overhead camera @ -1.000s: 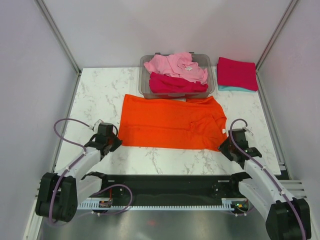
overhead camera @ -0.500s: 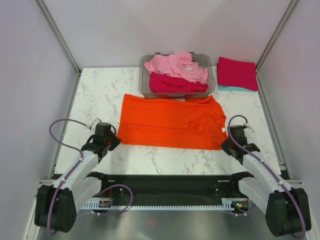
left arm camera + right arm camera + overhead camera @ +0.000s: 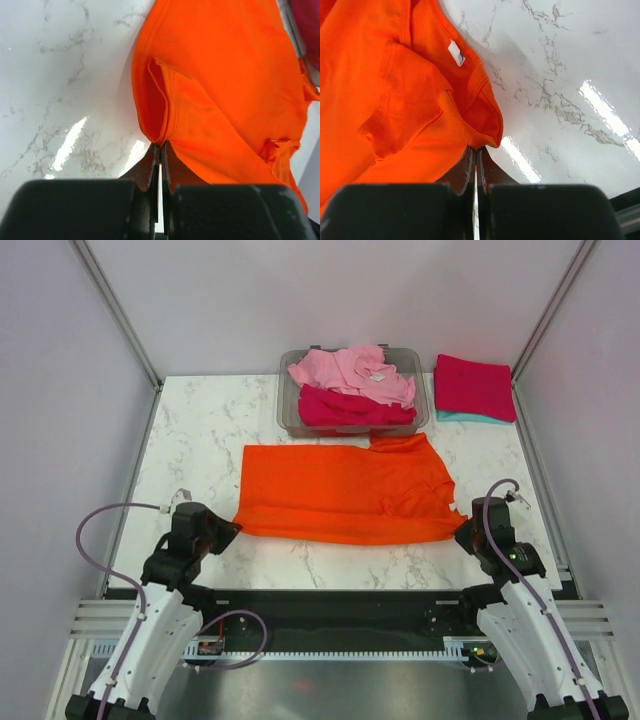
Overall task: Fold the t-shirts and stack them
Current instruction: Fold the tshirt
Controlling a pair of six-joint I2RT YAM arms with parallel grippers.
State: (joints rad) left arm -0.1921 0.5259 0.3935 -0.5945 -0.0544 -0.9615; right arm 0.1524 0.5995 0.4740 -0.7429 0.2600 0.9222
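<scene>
**Item:** orange t-shirt (image 3: pixel 345 492), spread flat mid-table, just near of the bin (image 3: pixel 290 418). Thin soft knit, matte; white tag (image 3: pixel 456 53) by the collar at right.

**L gripper** (image 3: pixel 160 150): jaws closed, pinching the near-left corner; cloth tents up.

**R gripper** (image 3: pixel 475 152): jaws closed on the near-right edge by the collar.

**Step (est.):** pulling the shirt nearer to spread it, both corners gripped.

**Next (prob.):** open both grippers, let go of the cloth.

**Also:**
- pink shirt (image 3: pixel 350 370) & crimson shirt (image 3: pixel 350 408), heaped in the grey clear-plastic bin
- folded stack (image 3: pixel 475 387), crimson over teal, far right
- table (image 3: pixel 200 430), glossy white marble
</scene>
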